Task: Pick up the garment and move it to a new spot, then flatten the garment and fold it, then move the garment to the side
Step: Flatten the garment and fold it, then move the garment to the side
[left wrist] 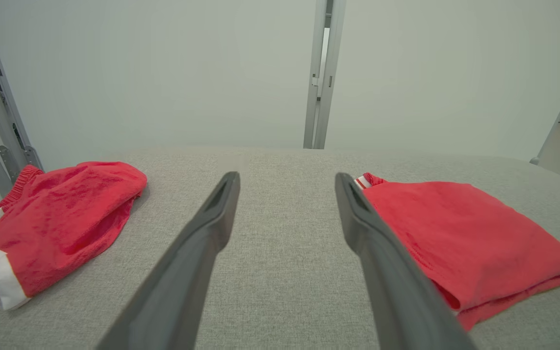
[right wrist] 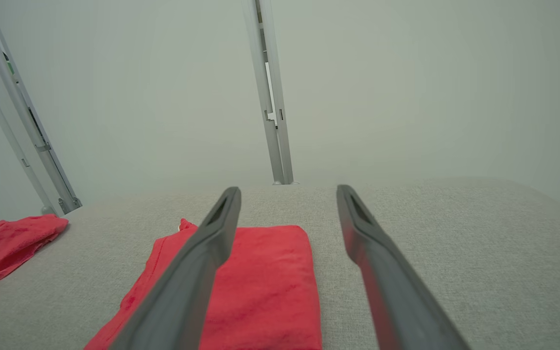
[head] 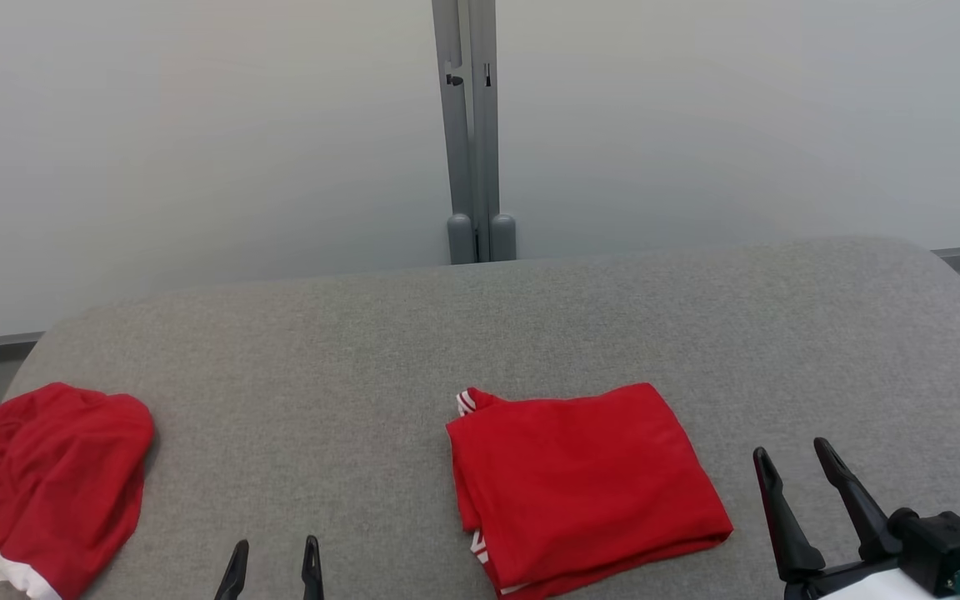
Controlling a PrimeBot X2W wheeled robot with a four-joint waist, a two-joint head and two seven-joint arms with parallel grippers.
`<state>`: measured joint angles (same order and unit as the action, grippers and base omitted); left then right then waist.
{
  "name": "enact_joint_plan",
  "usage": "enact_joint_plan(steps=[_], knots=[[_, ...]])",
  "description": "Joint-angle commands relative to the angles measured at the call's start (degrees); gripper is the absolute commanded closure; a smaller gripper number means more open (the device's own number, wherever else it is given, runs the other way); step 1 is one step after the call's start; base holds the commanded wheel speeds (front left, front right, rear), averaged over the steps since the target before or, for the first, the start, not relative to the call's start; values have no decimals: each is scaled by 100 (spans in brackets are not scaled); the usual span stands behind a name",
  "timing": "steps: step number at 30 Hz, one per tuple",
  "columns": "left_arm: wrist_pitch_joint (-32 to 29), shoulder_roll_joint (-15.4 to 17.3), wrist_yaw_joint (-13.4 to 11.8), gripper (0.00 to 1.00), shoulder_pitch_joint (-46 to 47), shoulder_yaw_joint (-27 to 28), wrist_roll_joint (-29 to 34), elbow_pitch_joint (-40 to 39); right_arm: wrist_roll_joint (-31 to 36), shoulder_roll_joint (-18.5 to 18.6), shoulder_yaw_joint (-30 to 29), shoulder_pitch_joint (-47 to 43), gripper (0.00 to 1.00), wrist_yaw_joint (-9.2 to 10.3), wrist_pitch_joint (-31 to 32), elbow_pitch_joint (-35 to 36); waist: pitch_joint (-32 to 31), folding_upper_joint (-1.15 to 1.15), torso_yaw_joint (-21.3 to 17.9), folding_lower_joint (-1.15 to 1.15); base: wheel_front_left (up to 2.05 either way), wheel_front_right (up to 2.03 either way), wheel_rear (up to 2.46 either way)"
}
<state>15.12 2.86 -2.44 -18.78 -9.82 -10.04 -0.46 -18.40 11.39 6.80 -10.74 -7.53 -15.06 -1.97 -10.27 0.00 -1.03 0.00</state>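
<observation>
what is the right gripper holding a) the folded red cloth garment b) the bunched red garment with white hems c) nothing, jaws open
c: the right gripper stands open and empty beside the folded red cloth garment, apart from it; the bunched red garment with white hems lies at the far left of the grey fabric table.

This looks like a bare robot test booth or lab, not a home: plain pale partition panels (head: 197, 125) joined by grey metal posts (head: 472, 142) stand behind the far edge of the table (head: 530, 317), which is covered in grey fabric.
</observation>
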Motion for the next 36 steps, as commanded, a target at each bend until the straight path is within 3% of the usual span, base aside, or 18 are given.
enact_joint_plan(steps=[1,27,36], knots=[[2,7,36,0,-94,19,11,12,30,-20,-4,-78,0,9,-15,27,12,0,26,0,0,0,0],[2,7,47,0,122,8,-4,73,-1,16,107,102,0,9,-15,9,207,0,43,0,0,0,0],[2,7,102,0,352,-40,35,75,-251,71,259,512,0,9,-15,-539,576,0,59,0,0,0,0]])
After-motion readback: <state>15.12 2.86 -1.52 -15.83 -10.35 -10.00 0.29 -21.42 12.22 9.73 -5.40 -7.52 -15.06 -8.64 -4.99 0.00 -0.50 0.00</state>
